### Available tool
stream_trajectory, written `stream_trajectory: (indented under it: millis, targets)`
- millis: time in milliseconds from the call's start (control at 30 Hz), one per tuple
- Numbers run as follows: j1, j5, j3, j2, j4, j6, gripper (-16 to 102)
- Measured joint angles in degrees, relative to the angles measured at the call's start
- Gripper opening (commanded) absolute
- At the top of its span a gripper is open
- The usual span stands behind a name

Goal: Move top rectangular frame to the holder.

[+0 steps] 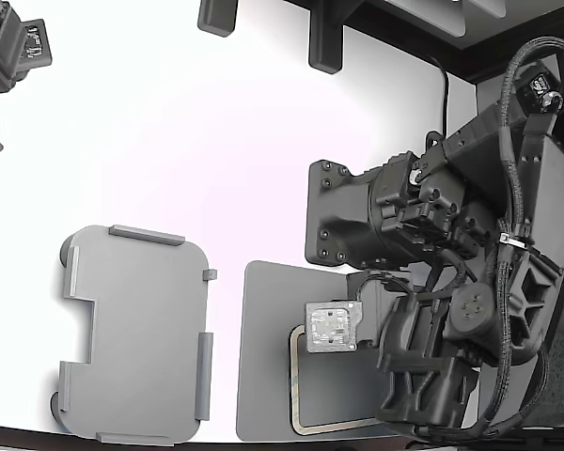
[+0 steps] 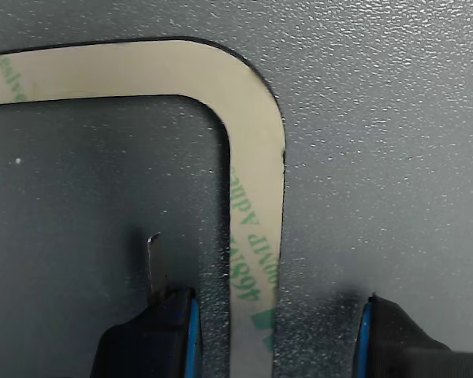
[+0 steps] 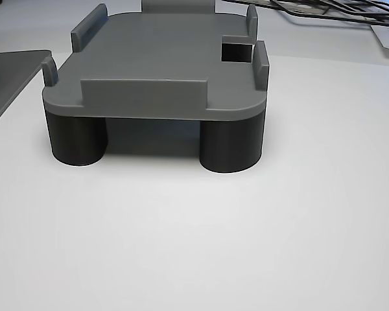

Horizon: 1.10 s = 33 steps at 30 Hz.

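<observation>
Where the wrist view closes in, you can read part of green print, "468", on the frame (image 2: 256, 205), which lies flat on the dark mat (image 2: 378, 157). Your gripper (image 2: 274, 331) is apart, one finger (image 2: 162, 323) either side of the strip. Only the other view shows the holder (image 3: 162, 58) empty on dark round legs (image 3: 230, 146).

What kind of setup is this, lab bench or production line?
Likely a lab or test bench, not a line: a bare white table, one purpose-made grey holder on stubby legs, and a single arm's gripper open astride a beige frame on a dark mat.
</observation>
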Motion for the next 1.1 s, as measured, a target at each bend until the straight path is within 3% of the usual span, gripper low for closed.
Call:
stream_trajectory:
  millis: [133, 300, 400, 533, 867, 1100]
  targets:
    - [0.00, 0.18, 0.79, -0.26, -0.18, -0.26, 68]
    - [0.00, 0.26, 1.23, -0.26, -0.62, -0.70, 43]
    - [0.00, 0.26, 1.23, -0.35, -0.70, -0.88, 15]
    - [0.00, 0.44, 0.18, -1.41, -0.35, -0.88, -10]
    - [0.00, 4.13, -14.85, -3.87, 9.84, 4.48, -11]
    - [-5.63, 7.73, -30.59, -7.65, 19.07, 20.92, -11]
